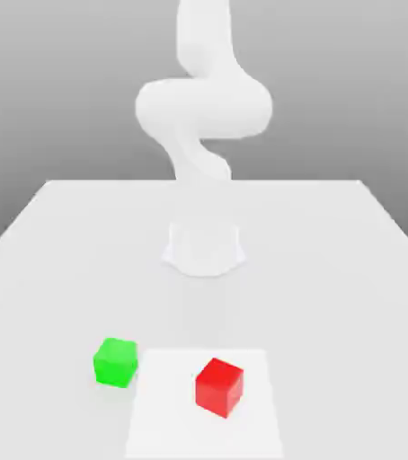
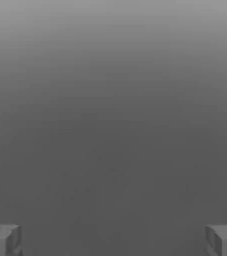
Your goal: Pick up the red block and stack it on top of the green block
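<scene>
Green block [image 1: 115, 361] on table [image 1: 351, 269], just beside red block [image 1: 219, 386], on the exterior view's left

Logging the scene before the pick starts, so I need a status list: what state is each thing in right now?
red block: resting on the table, not held, nothing on it.
green block: resting on the table, apart from the red block, nothing stacked on it.
end effector: open, fingers wide apart, nothing between them, neither block in the hand view.
table: carrying both blocks.

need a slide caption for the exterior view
Red block and green block sit apart on the white table.
</scene>
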Available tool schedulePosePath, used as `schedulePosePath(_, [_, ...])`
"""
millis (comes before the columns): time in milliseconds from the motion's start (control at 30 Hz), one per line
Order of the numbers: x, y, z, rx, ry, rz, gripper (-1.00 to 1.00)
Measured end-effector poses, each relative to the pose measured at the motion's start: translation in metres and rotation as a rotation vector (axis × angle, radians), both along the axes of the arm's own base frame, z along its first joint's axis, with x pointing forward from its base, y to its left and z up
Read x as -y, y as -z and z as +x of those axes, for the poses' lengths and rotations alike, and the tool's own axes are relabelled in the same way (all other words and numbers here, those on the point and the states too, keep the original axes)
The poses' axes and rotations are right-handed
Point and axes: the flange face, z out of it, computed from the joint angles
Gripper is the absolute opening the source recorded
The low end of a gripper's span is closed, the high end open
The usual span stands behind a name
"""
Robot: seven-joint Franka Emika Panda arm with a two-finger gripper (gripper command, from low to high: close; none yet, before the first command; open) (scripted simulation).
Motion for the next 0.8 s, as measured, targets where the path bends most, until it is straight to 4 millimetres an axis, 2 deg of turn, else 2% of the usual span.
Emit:
schedulePosePath(67, [-0.003,0.045,0.026,-0.074,-0.070,-0.066,0.00])
schedulePosePath(167, [-0.006,0.111,0.053,-0.179,-0.177,-0.147,0.00])
schedulePosePath(333, [-0.009,0.223,0.074,-0.347,-0.376,-0.249,0.00])
schedulePosePath(500, [-0.013,0.332,0.068,-0.504,-0.597,-0.308,0.00])
schedulePosePath(667, [-0.019,0.433,0.035,-0.641,-0.841,-0.325,0.00])
schedulePosePath(800, [-0.019,0.482,0.028,-0.665,-0.887,-0.322,0.00])
